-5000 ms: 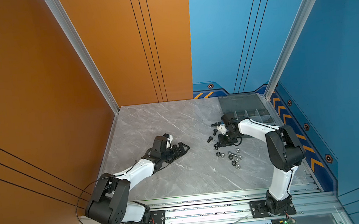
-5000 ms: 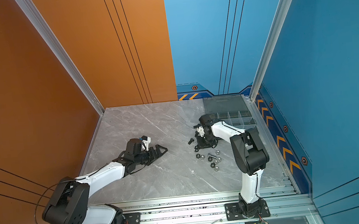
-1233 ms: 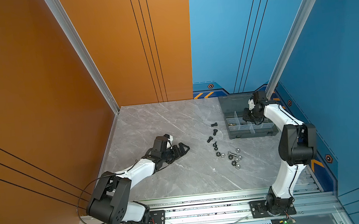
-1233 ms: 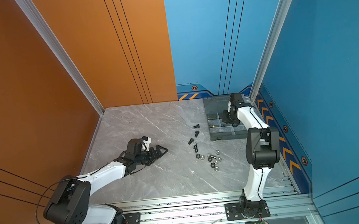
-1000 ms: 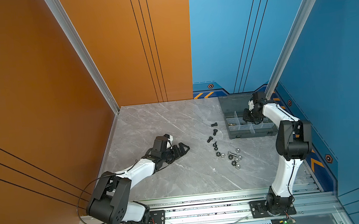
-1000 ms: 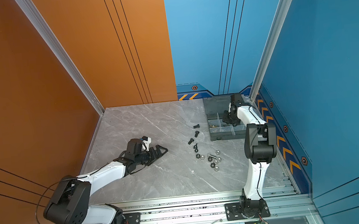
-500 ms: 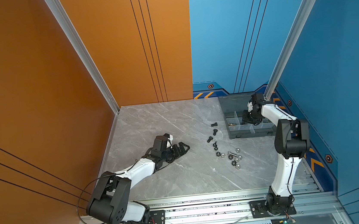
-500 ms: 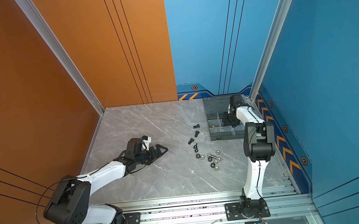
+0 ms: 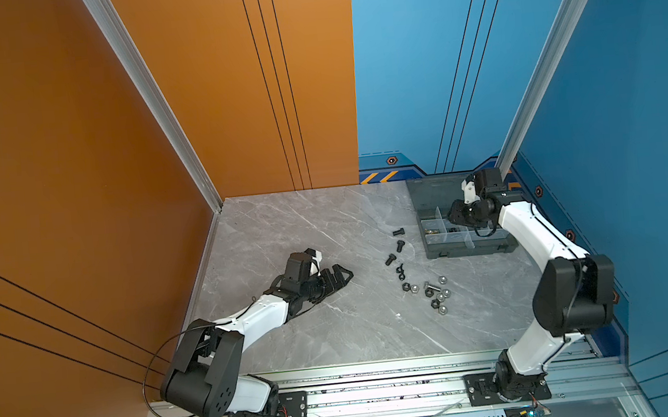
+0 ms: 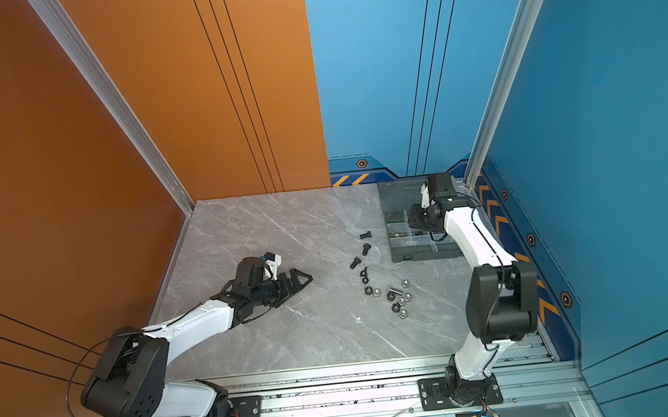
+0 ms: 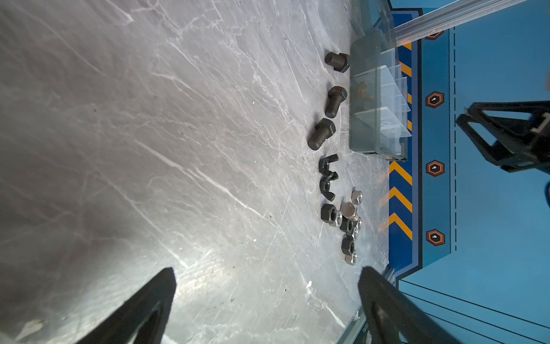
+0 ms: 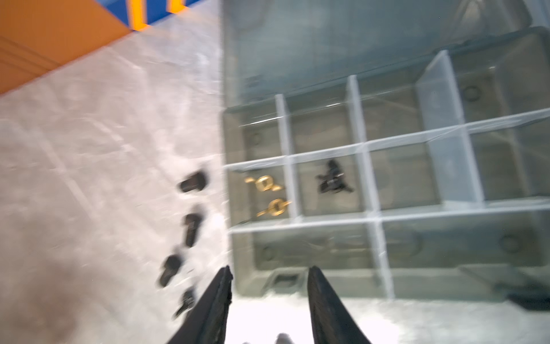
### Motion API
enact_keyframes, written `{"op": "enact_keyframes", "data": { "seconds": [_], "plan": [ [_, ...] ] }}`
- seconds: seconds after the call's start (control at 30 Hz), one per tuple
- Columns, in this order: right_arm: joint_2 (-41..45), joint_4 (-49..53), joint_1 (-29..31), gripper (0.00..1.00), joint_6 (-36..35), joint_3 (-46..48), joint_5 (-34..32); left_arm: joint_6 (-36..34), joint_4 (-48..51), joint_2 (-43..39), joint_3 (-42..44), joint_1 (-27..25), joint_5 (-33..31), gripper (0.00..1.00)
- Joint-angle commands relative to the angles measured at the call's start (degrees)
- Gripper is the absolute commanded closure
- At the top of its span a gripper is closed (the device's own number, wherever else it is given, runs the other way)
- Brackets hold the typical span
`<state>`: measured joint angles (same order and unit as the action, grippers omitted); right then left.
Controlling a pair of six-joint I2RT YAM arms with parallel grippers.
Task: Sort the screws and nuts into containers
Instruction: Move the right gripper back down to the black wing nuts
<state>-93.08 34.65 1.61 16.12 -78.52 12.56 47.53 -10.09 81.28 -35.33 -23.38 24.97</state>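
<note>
The right arm reaches forward and bends down over the organizer box. The right hand hangs above the box, fingers parted with nothing between them. The left hand sits low over the table, well apart from the box, fingers spread wide. Black screws and loose nuts lie beside the box. Brass wing nuts and black wing nuts sit in adjoining compartments inside it.

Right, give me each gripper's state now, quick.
Left gripper: open, holding nothing.
Right gripper: open, nothing between its fingers.
</note>
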Motion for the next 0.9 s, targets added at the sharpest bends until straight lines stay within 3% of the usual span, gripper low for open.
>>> {"op": "enact_keyframes", "data": {
  "seconds": [0.0,0.17,0.4,0.63,0.87],
  "plan": [
    [3.6,0.8,4.4,0.53,4.9,6.6,2.0,0.2,0.6,-1.5,-0.7,-0.4,0.3,0.02],
    [6.9,-3.3,13.3,0.5,10.2,14.7,-0.2,0.2,1.2,-1.7,-0.8,-0.4,0.0,0.02],
    [4.4,-8.9,22.3,0.48,18.0,19.4,-6.4,0.4,0.7,-1.4,-0.4,-0.7,0.1,0.02],
    [0.4,-14.7,24.5,0.47,27.8,21.1,-11.4,0.4,0.5,-1.2,-0.1,-0.7,0.4,0.02],
    [-3.7,-15.2,24.9,0.47,29.0,18.5,-12.1,0.4,-0.6,0.1,-0.1,-0.7,0.9,0.02]
  ]
}}
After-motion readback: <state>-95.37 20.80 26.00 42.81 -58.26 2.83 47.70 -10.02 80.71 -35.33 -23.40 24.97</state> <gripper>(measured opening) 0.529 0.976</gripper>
